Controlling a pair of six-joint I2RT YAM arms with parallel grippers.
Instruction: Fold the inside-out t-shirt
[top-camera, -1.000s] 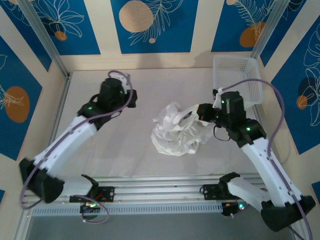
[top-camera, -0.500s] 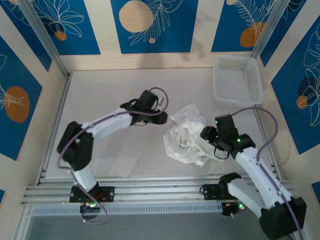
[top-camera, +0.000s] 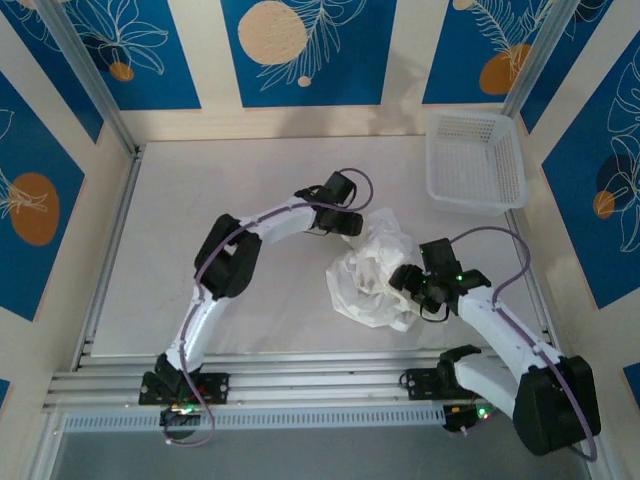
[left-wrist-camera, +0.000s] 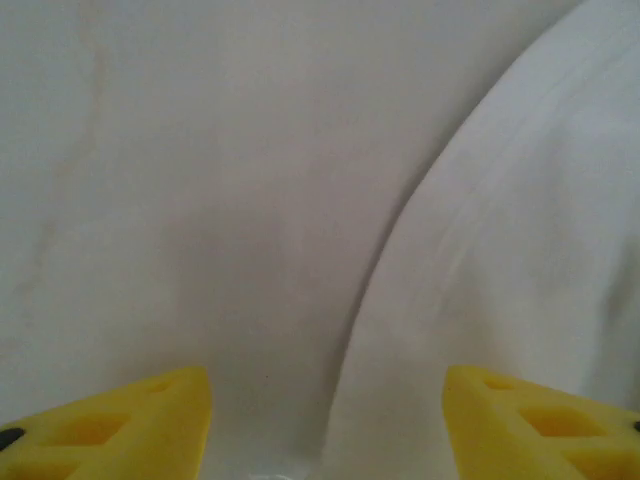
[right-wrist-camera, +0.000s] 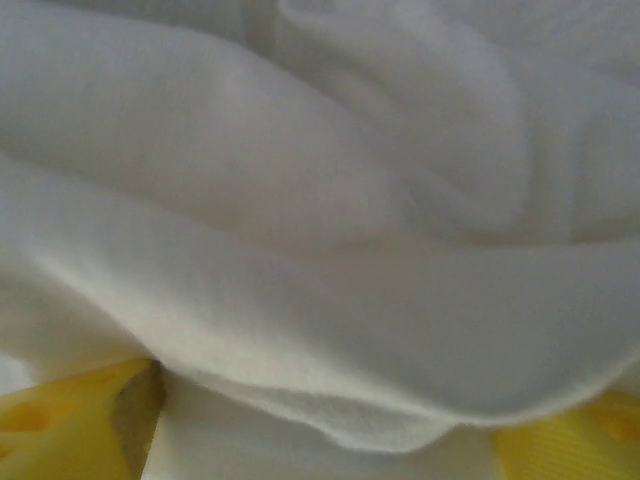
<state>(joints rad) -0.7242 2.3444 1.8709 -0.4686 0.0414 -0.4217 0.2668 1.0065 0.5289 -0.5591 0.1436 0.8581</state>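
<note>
Left arm (top-camera: 268, 219), right arm (top-camera: 492, 322) closer; one t-shirt (top-camera: 372, 280), one basket (top-camera: 476, 165)

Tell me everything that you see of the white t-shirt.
The t-shirt looks like thin, soft white cloth. It is crumpled into a loose heap with many folds, neither spread out nor folded. It lies on the pale table, right of the middle. The left claw is open at its far edge, with the hem running between the fingers. The right claw is open against its near right side, with cloth between the fingers.
</note>
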